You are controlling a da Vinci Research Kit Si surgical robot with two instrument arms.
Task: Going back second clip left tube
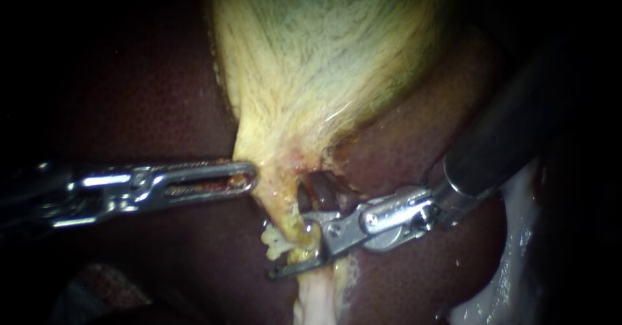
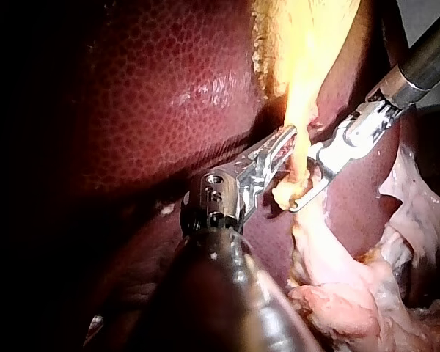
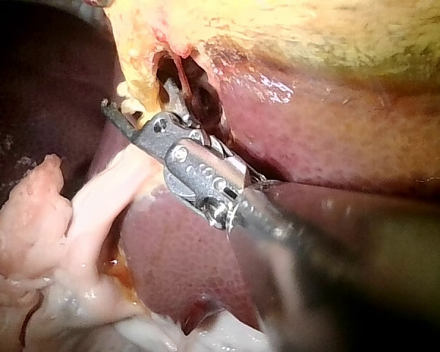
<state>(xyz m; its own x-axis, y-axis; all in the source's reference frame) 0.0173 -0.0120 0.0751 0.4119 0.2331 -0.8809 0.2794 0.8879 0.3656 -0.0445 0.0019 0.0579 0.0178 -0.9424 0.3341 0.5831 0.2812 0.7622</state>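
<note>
Right instrument (image 1: 289,246): end effector spread astride tube (image 1: 315,296), apparently free for withdrawal. Left instrument (image 1: 248,177): end effector pinching gallbladder (image 1: 324,59) neck, likely tensioning tube for access.

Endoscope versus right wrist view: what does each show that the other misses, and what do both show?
Endoscope only: the left instrument, jaws shut on the gallbladder. Right wrist only: the tube running on into lumpy pale tissue. Both: the right instrument, jaws open astride the tube, plus gallbladder and liver.
</note>
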